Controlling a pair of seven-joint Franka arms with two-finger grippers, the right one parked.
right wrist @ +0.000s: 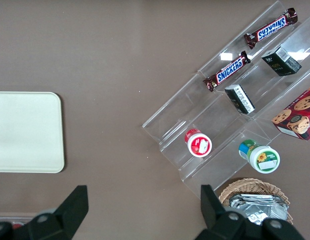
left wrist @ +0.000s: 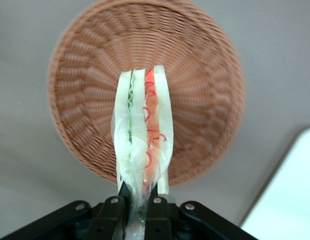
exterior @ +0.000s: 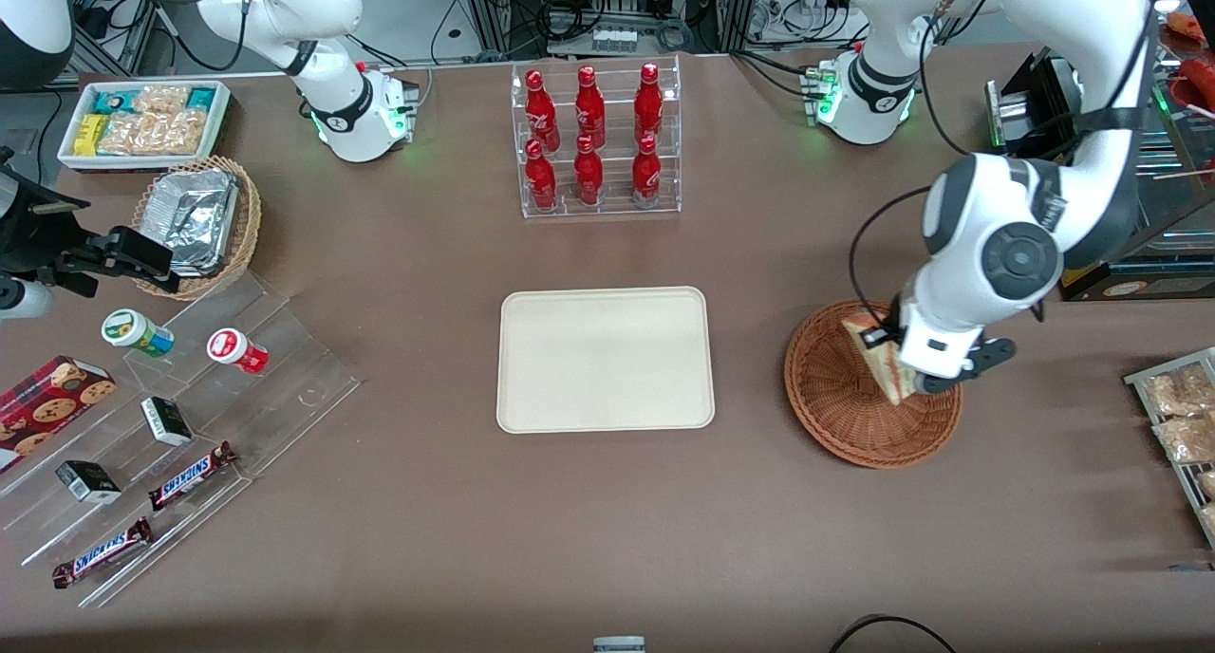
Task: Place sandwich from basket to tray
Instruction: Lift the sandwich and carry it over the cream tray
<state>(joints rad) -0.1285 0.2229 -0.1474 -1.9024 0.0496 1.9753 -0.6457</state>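
I have the sandwich (left wrist: 143,145) pinched in the gripper (left wrist: 138,200), fingers closed on its wrapped end, filling edge facing the wrist camera. In the front view the sandwich (exterior: 883,361) hangs over the basket (exterior: 845,416), and I judge it lifted clear of the weave rather than resting in it. The tray (exterior: 605,359) lies bare on the counter (exterior: 607,520), well apart toward the parked arm's end. For the carry, I judge it best to raise enough to clear the basket rim, travel level, and keep the squeeze light since the bread is soft and the wrap is slippery. Lower flat onto mid-tray before releasing.
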